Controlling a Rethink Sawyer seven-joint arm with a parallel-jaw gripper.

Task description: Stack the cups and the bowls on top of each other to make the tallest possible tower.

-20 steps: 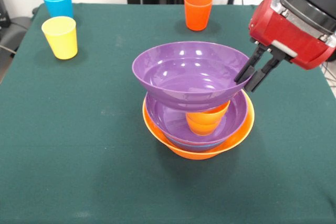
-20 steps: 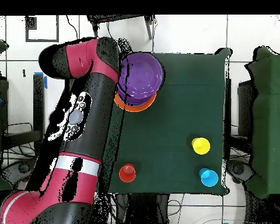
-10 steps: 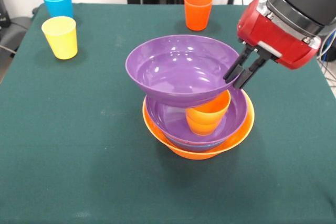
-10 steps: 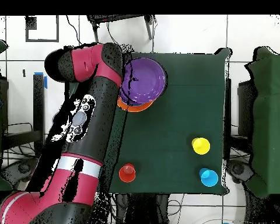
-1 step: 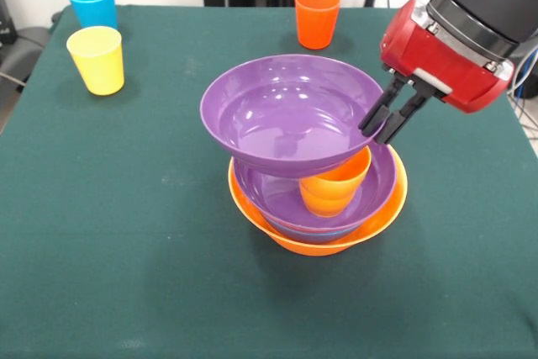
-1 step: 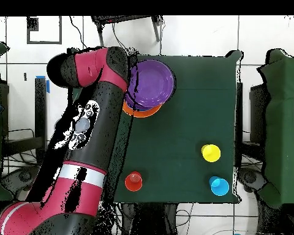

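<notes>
The red and black arm (image 5: pixel 458 31) slants down from the upper right, its tool (image 5: pixel 382 124) pinching with black fingers (image 5: pixel 374 115) nearly together.

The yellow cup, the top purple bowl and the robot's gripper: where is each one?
yellow cup (image 5: pixel 96 60), front view, its side wall.
top purple bowl (image 5: pixel 286 115), front view, its inner floor.
gripper (image 5: pixel 380 131), front view, between the fingertips at the bowl's rim.

green table (image 5: pixel 126 233), orange bowl (image 5: pixel 370 229), cups (image 5: pixel 97 58)
</notes>
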